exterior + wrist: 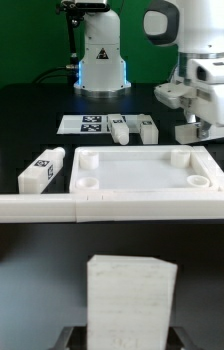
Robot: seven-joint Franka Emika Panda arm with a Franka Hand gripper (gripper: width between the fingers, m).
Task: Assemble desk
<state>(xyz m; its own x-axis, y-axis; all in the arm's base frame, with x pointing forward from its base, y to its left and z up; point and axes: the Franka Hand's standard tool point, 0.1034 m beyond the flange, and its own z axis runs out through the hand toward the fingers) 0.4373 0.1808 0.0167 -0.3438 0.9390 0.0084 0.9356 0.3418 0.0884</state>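
Note:
The white desk tabletop (140, 170) lies flat at the front, its round corner sockets facing up. My gripper (197, 122) hangs above the table just beyond the tabletop's right corner in the exterior view, shut on a white square-section leg (188, 131). In the wrist view that leg (128, 291) fills the middle, with a dark finger (70, 336) pressed against each side and my gripper (127, 341) closed around it. Two loose legs (120, 128) (148, 128) lie side by side behind the tabletop. A third leg (42, 170) with a tag lies to the exterior view's left of the tabletop.
The marker board (88, 123) lies flat behind the tabletop, next to the two legs. The robot's white base (100, 60) stands at the back centre. A white bar (35, 207) runs along the front edge on the exterior view's left.

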